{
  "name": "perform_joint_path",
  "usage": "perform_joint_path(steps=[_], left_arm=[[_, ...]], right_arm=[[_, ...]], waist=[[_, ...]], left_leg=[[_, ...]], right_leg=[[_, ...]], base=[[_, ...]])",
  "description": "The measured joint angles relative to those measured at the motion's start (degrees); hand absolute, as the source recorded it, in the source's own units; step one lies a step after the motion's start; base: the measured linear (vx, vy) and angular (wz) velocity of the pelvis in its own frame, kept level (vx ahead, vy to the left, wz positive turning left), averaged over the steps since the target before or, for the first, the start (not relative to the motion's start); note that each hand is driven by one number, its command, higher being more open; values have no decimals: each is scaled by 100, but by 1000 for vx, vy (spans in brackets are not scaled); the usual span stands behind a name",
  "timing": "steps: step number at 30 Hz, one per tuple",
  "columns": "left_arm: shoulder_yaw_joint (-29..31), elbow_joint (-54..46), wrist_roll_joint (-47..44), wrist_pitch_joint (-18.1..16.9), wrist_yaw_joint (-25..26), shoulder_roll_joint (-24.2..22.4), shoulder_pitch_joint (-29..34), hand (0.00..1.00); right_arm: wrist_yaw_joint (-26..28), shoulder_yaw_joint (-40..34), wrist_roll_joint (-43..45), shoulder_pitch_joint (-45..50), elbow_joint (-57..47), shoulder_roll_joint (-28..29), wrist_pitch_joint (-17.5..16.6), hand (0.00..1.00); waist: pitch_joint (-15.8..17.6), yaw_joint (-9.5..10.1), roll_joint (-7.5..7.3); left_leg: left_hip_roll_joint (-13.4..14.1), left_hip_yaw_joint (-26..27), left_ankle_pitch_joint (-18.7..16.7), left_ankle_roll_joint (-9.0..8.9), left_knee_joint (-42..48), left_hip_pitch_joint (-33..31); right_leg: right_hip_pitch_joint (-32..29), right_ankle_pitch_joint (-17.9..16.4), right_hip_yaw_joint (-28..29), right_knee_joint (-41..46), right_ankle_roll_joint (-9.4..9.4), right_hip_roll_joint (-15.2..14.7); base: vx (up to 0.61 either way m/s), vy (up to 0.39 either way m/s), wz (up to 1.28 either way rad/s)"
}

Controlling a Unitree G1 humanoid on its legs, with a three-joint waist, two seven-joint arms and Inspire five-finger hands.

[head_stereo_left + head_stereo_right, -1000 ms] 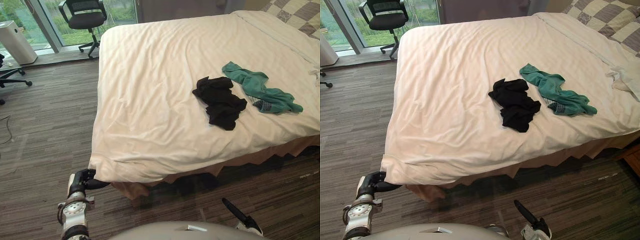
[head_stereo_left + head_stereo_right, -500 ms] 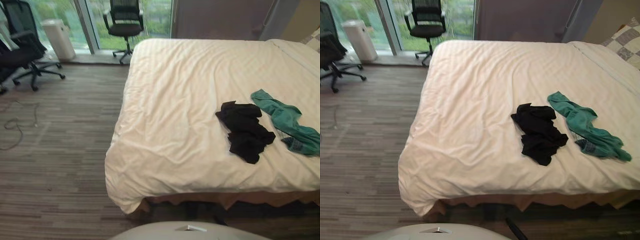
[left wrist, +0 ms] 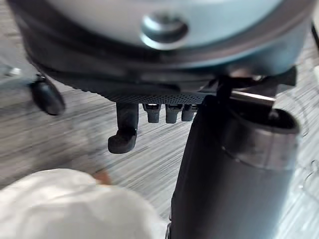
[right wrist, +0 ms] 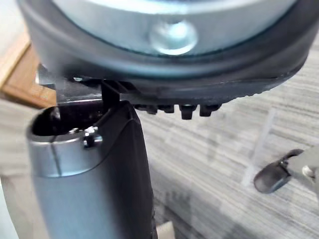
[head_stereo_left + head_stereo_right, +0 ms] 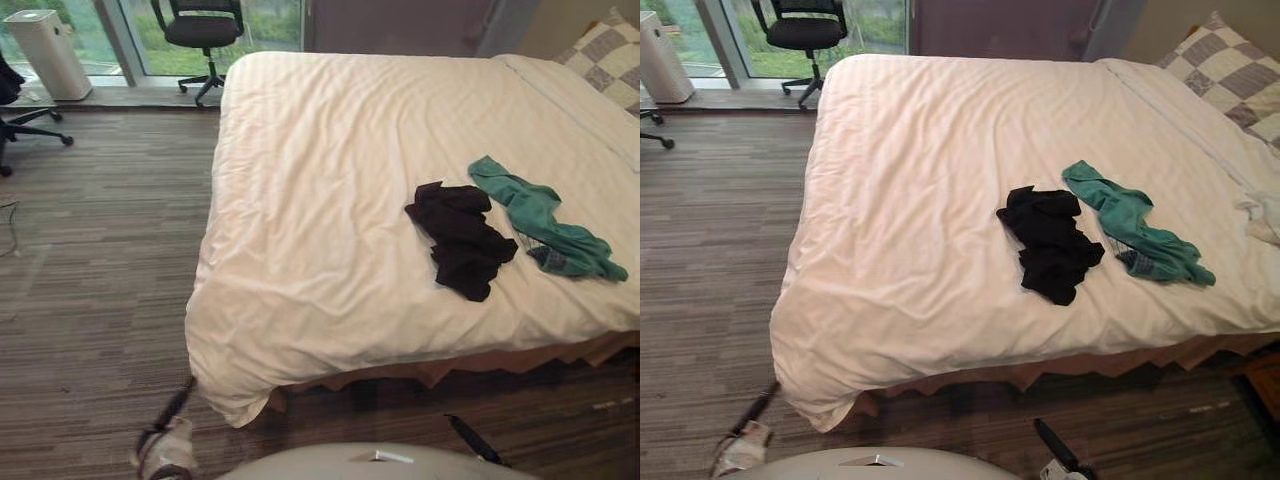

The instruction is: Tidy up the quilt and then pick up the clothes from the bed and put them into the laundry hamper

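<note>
Covering most of the bed, the cream quilt [image 5: 330,200] lies fairly flat w/ faint stripes and soft creases. Its near-left corner droops toward the wood-strip floor [image 5: 90,260], and a brown bed skirt [image 5: 440,365] shows under the near edge. Far left by the window stand a black office chair [image 5: 200,22] and a white air purifier [image 5: 45,52]; a checked pillow [image 5: 610,62] sits far right. Btwn robot and clothes lies a bare stretch of quilt. On the quilt's right half, the black garment [image 5: 460,238] is crumpled in a heap. The teal garment [image 5: 540,218], just right of it, is long and twisted. A white cloth [image 5: 1265,215] lies at the right edge. The left hand [image 5: 165,450] is low, just beside the drooping corner, fingers [image 3: 167,113] straight, holding nothing. The right hand [image 5: 1058,450] is low at near right, fingers straight, empty.
</note>
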Motion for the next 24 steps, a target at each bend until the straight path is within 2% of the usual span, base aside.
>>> perform_joint_path(steps=[3,5,6,7,8,10,13,19,22,24], left_arm=[[-70,-5,338,-14,-124,-66,173,100],[-103,-13,464,-24,-217,-70,217,100],[-103,-15,568,-24,-277,-82,248,100],[-103,-19,672,-22,-350,-82,332,100],[-113,-42,804,-25,-381,-79,398,100],[-201,-132,974,-26,-443,-78,492,100],[-593,-147,1253,-24,-553,-78,647,100],[-1124,-365,1691,-28,-633,-43,667,100],[-1405,-362,1694,-26,-653,-6,680,100],[-1571,-364,1772,-28,-677,105,675,100]], right_arm=[[-73,-254,192,-60,-238,-32,5,100],[-96,-350,215,-123,-385,-90,9,100],[-122,-451,217,-175,-524,-165,32,0],[-189,-549,219,-205,-757,-210,64,0],[-238,-607,219,-220,-1022,-227,126,0],[-349,-589,214,-229,-1692,-248,174,0],[-584,-574,104,-403,-2968,-505,152,0],[-923,-268,-153,-901,-4025,-993,-140,0],[-906,130,-351,-964,-4376,-1104,-146,0],[-765,725,-554,-1032,-4874,-1105,-146,0]], waist=[[68,-109,166],[173,-111,328],[252,-110,385],[240,-120,477],[223,-136,509],[224,-158,507],[258,-258,440],[354,-279,237],[357,-294,227],[357,-338,234]], left_leg=[[-25,56,-38,65,29,29],[-47,111,-62,103,27,66],[-64,168,-77,120,12,101],[-68,209,-97,125,7,113],[-69,227,-111,131,7,126],[-67,255,-122,131,0,161],[-76,259,-174,136,-13,165],[-79,260,-189,129,-7,-22],[-95,240,-189,129,0,-23],[-100,231,-190,130,26,-106]], right_leg=[[3,24,45,13,32,-64],[-3,38,92,13,43,-82],[-10,55,177,11,68,-94],[-10,63,196,9,81,-99],[-10,64,210,7,83,-98],[-16,68,227,6,90,-91],[-25,106,241,-24,142,-91],[-226,264,327,-122,131,-65],[-223,288,331,-122,130,-74],[-311,344,350,-121,126,-78]], base=[[7,7,-9],[-14,-4,-12],[-28,-7,-21],[-22,-21,-19],[-14,-40,-13],[-8,-42,-10],[-38,-47,-4],[-67,-57,-8],[-43,-59,-1],[-51,-57,-4]])
